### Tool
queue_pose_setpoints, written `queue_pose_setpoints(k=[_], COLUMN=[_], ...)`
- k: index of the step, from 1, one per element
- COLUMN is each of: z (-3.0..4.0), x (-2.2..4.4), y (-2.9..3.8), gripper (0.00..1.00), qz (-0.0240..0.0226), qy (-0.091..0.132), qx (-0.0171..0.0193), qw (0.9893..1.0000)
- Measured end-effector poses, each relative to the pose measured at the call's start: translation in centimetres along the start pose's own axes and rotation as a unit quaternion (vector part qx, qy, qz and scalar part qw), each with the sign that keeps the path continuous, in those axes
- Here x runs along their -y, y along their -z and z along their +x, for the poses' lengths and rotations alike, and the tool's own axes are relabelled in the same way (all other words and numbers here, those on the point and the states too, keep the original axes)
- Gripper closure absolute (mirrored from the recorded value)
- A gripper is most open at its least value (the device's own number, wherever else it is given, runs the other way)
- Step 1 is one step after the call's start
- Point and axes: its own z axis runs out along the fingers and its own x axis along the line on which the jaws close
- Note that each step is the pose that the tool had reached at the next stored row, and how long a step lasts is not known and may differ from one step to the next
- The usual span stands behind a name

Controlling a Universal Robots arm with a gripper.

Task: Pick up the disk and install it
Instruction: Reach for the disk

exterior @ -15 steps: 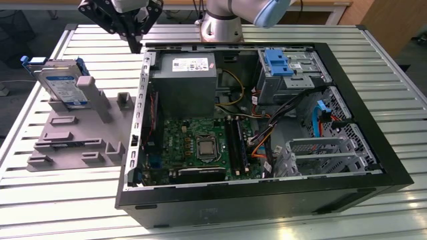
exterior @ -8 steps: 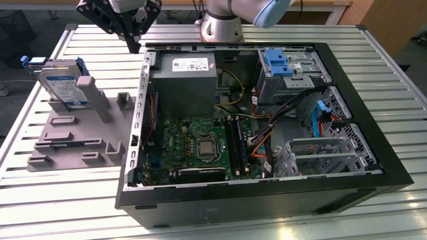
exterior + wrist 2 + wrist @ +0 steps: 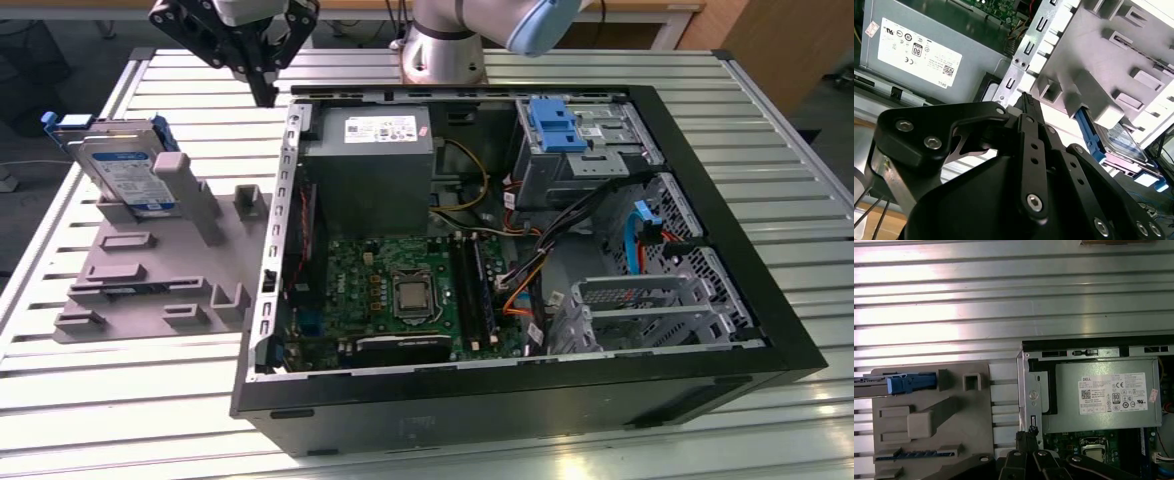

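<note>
1. Slatted metal table (image 3: pixel 107 400): bears the computer case and everything beside it.
2. Computer case (image 3: pixel 534 400): lies open on its side and serves as the landmark.
3. Grey fixture (image 3: pixel 147 270): sits outside the case, along its wall on the exterior view's left.
4. Power supply (image 3: pixel 367 165): a grey box inside the case, in the corner nearest the arm.
5. Gripper (image 3: pixel 263 92): its fingers are pressed together and pinch nothing. It hangs just outside the case's power-supply corner, on the fixture's side.
6. Disk (image 3: pixel 127 170): stands on edge in the fixture's far end, outside the case and apart from the gripper.
7. Blue bracket (image 3: pixel 558 125): inside the case, carrying no drive.
8. Progress, as judged: the task is at its start. The disk is neither gripped nor lifted, so both pickup and installation remain.
</note>
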Motion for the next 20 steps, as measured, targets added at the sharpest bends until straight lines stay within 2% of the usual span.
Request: queue_pose_setpoints(k=[20], z=[0.79], x=[-0.05], y=[-0.10], gripper=[0.89], qz=[0.0000], qy=[0.000], qx=[-0.0001], qw=[1.0000])
